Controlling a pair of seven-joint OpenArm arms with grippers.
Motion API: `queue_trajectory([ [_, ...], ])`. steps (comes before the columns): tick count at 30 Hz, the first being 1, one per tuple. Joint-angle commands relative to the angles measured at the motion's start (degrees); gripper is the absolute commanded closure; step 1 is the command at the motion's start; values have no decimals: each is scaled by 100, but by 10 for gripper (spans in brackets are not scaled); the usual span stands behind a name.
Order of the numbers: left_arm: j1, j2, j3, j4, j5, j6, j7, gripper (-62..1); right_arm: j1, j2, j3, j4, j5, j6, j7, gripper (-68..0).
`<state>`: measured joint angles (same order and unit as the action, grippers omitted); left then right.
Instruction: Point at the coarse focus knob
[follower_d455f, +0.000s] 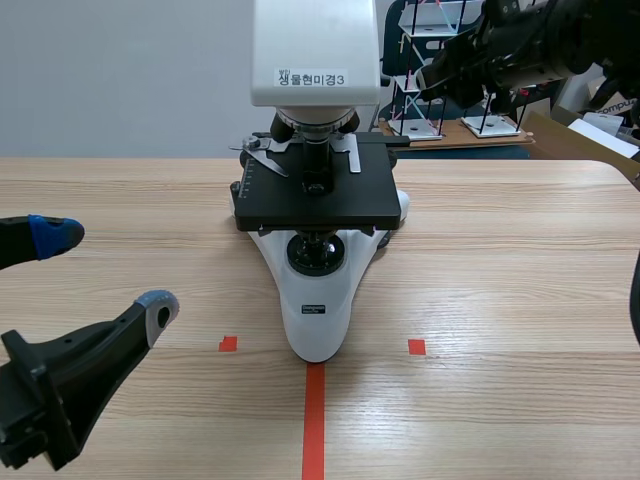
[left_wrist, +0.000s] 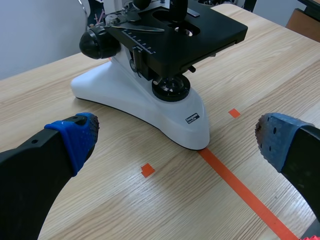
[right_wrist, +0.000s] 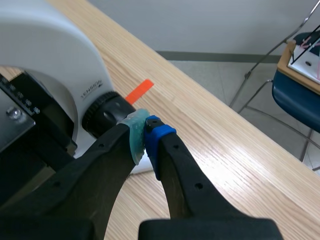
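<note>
Glossy white plastic microscope (follower_d455f: 318, 312), matt wood-grain table (follower_d455f: 500, 290)

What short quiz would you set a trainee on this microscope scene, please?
1. True or false: the left claw is open and apart from the microscope.
2. What do the tips of the right claw point at? A. the flat black stage; B. the black knob on the microscope's side; C. the eyepiece.
3. Fill in: the right claw's two fingers are ____ (open or shut).

Key: 1. True. 2. B. 3. shut, with nothing held between the pads.
</note>
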<state>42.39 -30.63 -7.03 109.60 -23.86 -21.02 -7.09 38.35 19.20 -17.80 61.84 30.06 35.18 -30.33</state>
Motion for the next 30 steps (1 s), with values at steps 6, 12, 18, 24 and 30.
queue_trajectory([
  [6,42,28,-7,70,-37,28,-98,-623,103,48,-146,103,61,-15,42,-2],
  [12,42,28,-7,70,-39,31,-79,-623,103,48,-146,103,61,-15,46,-2],
  [18,42,28,-7,70,-39,31,-76,-623,103,48,-146,103,61,-15,46,-2],
  [24,42,28,-7,70,-42,31,-79,-623,103,48,-146,103,61,-15,50,-2],
  [30,42,28,-7,70,-42,31,-76,-623,103,48,-146,103,61,-15,50,-2],
])
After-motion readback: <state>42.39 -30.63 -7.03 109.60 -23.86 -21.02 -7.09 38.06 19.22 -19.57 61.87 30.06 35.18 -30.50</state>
